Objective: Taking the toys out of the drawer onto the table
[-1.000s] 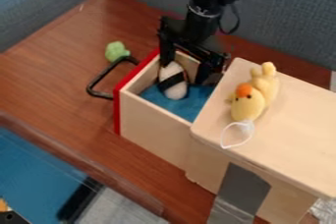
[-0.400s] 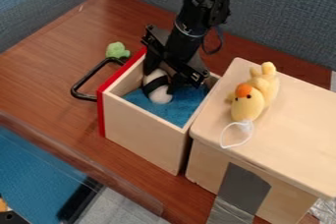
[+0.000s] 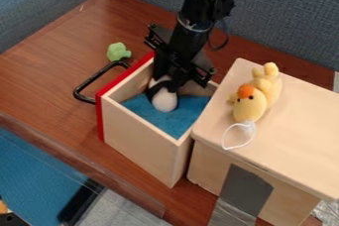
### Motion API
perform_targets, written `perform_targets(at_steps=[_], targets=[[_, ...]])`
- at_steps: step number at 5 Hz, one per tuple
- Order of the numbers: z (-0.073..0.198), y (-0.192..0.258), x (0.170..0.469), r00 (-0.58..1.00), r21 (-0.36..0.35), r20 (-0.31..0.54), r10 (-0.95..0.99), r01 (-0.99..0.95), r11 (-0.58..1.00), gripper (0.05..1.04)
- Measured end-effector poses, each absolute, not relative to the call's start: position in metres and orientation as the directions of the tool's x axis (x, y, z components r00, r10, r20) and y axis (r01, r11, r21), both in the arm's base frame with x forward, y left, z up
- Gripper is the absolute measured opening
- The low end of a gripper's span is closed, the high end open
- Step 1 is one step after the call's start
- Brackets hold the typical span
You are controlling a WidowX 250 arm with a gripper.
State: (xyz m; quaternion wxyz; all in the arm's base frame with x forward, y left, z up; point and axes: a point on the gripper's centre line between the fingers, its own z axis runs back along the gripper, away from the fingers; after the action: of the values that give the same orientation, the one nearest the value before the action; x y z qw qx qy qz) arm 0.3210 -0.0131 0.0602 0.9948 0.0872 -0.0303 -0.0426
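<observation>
My gripper (image 3: pixel 169 79) is down inside the open wooden drawer (image 3: pixel 138 124), near its back left corner. It is shut on a white, egg-shaped toy with a black band (image 3: pixel 164 101), whose lower end rests at the blue drawer bottom (image 3: pixel 182 119). The fingers cover the toy's upper part. On top of the wooden cabinet (image 3: pixel 291 131) lies a yellow duck plush (image 3: pixel 253 107) with a white loop. A small green toy (image 3: pixel 118 51) sits on the brown table (image 3: pixel 49 79), beyond the drawer's black handle.
The drawer's red front (image 3: pixel 100 116) and black handle (image 3: pixel 90 84) stick out to the left. Grey partition walls (image 3: pixel 285 17) stand behind the table. Grey tape (image 3: pixel 245 193) runs down the cabinet's side, and a clear raised edge (image 3: pixel 79 163) borders the table's front left.
The drawer has shifted left, away from the cabinet, and turned slightly. My gripper has moved left and its fingers have closed in on the banded toy, which has also shifted left and lower in view.
</observation>
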Motion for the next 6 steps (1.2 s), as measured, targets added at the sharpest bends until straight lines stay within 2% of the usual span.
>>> perform_targets(at_steps=[1, 2, 3, 4, 5, 6], targets=[[0.084, -0.008, 0.332, 0.994, 0.098, 0.105, -0.021, 0.011, 0.995, 0.151], [0.099, -0.003, 0.338, 0.991, 0.05, 0.132, 0.012, -0.019, 0.999, 0.054], [0.112, 0.008, 0.336, 0.987, 0.033, 0.156, 0.038, -0.044, 0.998, 0.056], [0.119, 0.011, 0.333, 0.984, 0.003, 0.171, 0.041, -0.042, 0.999, 0.104], [0.112, 0.009, 0.322, 0.984, 0.021, 0.175, 0.006, -0.01, 1.0, 0.282], [0.1, -0.002, 0.311, 0.971, 0.105, 0.213, -0.108, 0.087, 0.991, 0.567]])
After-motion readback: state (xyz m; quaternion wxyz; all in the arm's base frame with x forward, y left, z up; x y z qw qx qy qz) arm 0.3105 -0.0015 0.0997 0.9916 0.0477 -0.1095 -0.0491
